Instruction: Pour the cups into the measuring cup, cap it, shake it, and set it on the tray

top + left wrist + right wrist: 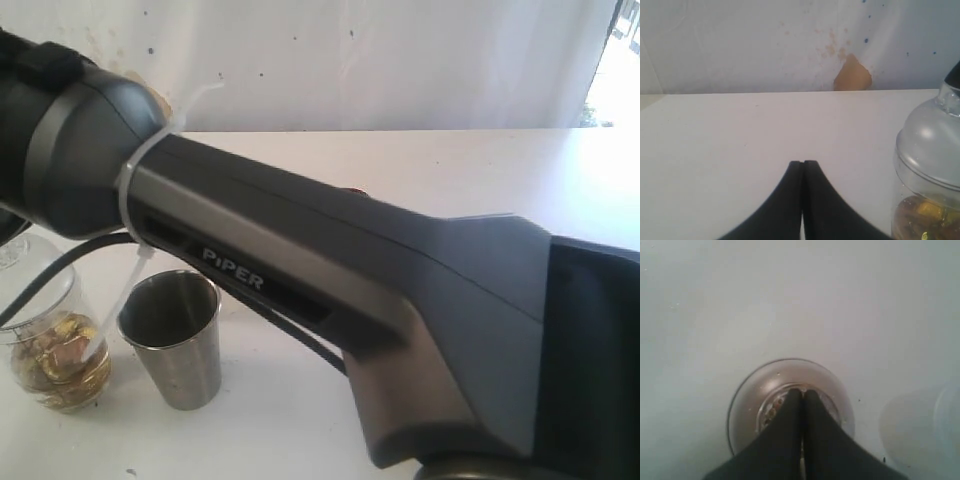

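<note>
- Left claw [802, 167] is hovering clenched, empty, near the measuring cup [60, 355].
- Measuring cup is standing lidded on the tabletop [740, 140]; pouring and capping appear done.
- Steel tumbler [178, 340] is standing just right of it.
- Right claw [802, 395] is hanging clenched above its lid [930, 135]; shaking, traying remain.

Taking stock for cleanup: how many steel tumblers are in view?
1: the steel tumbler stands upright beside the capped clear cup, exterior view's left. The arm may hide others.

We see a silver tumbler [178, 340]; at its nine o'clock a clear cup [45, 300] holding golden bits [62, 365]; a grey arm [330, 250] lettered white; black fingers [785, 200]; a white table [280, 425]; a tan patch [852, 76] on the blue-specked white wall [740, 40].
</note>
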Tool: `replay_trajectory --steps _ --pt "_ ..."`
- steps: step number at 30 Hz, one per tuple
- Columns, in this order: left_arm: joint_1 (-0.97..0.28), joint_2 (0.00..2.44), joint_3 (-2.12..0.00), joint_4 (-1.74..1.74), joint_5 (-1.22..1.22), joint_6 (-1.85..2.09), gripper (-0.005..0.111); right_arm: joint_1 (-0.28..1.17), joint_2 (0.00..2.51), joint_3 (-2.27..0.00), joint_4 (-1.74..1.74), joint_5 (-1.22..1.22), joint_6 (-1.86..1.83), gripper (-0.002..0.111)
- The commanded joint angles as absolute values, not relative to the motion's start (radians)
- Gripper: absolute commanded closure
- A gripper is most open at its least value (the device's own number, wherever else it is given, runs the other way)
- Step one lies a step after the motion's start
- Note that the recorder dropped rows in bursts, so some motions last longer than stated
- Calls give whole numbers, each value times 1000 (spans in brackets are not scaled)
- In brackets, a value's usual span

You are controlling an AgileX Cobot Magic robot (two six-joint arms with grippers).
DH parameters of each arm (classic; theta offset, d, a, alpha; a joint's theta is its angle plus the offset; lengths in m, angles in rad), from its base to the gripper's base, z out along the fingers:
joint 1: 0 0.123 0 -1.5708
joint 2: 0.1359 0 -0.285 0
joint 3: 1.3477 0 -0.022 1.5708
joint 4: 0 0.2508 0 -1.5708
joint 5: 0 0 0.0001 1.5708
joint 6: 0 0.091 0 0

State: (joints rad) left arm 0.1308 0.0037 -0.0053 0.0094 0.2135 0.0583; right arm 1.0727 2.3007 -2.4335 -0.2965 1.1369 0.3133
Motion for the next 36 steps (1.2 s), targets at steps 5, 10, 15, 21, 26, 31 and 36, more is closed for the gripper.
replay_trajectory --steps 5,10,15,21,26,31,36 --pt "127 0 0 7 202 60 107 1087 2296 -2393 -315 1127 322 108" --pt "127 0 0 7 202 60 107 1089 2296 -2388 -319 1111 322 108" --pt "127 0 0 7 202 60 107 1089 2296 -2383 -319 1112 322 108" --pt "127 0 0 7 202 60 107 1085 2284 -2383 -319 1109 320 108" --pt "127 0 0 7 202 60 107 1085 2269 -2383 -319 1072 318 108" --pt "127 0 0 7 202 60 107 1085 2245 -2383 -319 1045 313 93" --pt "127 0 0 7 202 60 107 1080 2227 -2383 -326 1041 315 76"
